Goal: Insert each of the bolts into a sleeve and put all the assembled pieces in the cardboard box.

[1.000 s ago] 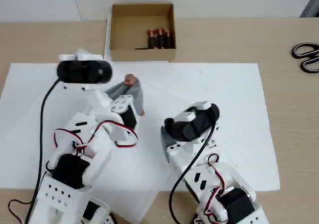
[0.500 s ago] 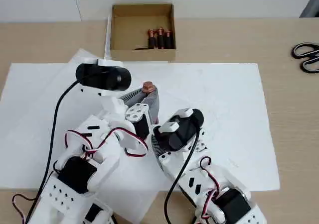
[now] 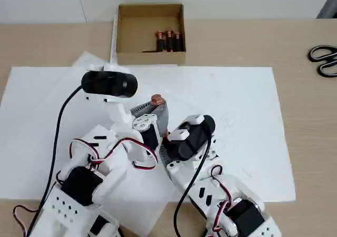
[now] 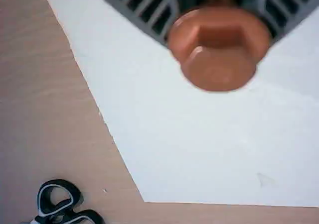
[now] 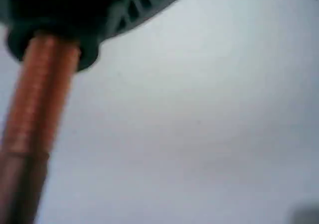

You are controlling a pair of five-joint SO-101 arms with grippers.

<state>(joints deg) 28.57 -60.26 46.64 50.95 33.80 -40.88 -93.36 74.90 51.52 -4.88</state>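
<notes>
The wooden table has a white paper sheet spread over it. The cardboard box sits at the far edge with three finished pieces lying inside, and a pair of scissors lies off to the side.

Over the middle of the sheet the two arms meet. The left gripper is clamped on a copper bolt just under its head. The right gripper looks closed around a black sleeve, with the bolt's threaded shank entering it.

My worry is alignment. If the shank goes in at a slant it may bind in the sleeve. If either arm lets go too soon, the piece may drop onto the paper and roll. The box is also well away, so a loose hold could cost the piece on the way over.

From above, the joint is hidden under the wrists. The right wrist view gives it plainly, shank into collar. The left wrist view gives the bolt's six-sided head between ribbed grey fingers.
</notes>
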